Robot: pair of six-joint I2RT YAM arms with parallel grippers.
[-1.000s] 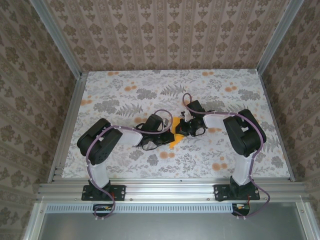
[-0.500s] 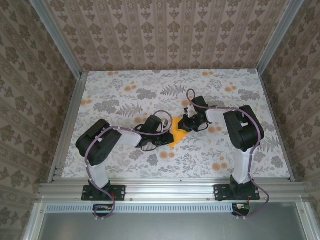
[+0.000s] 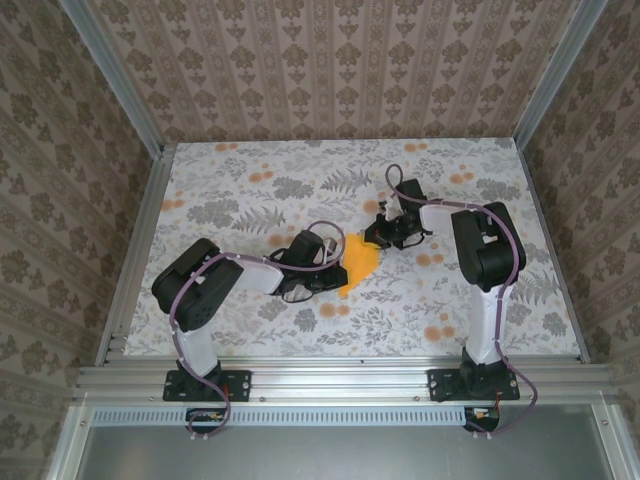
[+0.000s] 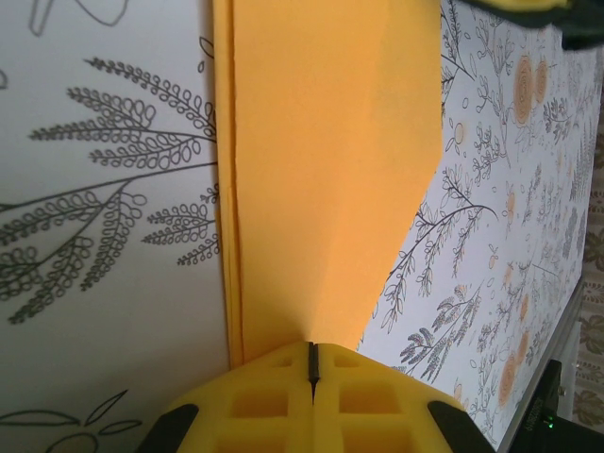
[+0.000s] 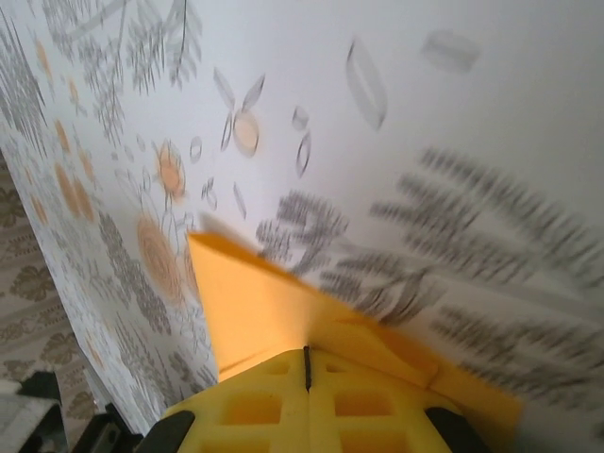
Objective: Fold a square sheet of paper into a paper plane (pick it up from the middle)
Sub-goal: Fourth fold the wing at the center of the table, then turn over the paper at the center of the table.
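One grip on, both grippers shut tight | left gripper: jaws pressed together, pinching one end of the folded orange paper | right gripper: shut and empty, sliding over the paper at the opposite end | paper spans between them over mid floral table

The top camera looks down from behind the arms over the whole counter. Each wrist camera peers past its jaws, skimming the counter closely; all share the orange paper.

Floral tabletop — damask-papered walls
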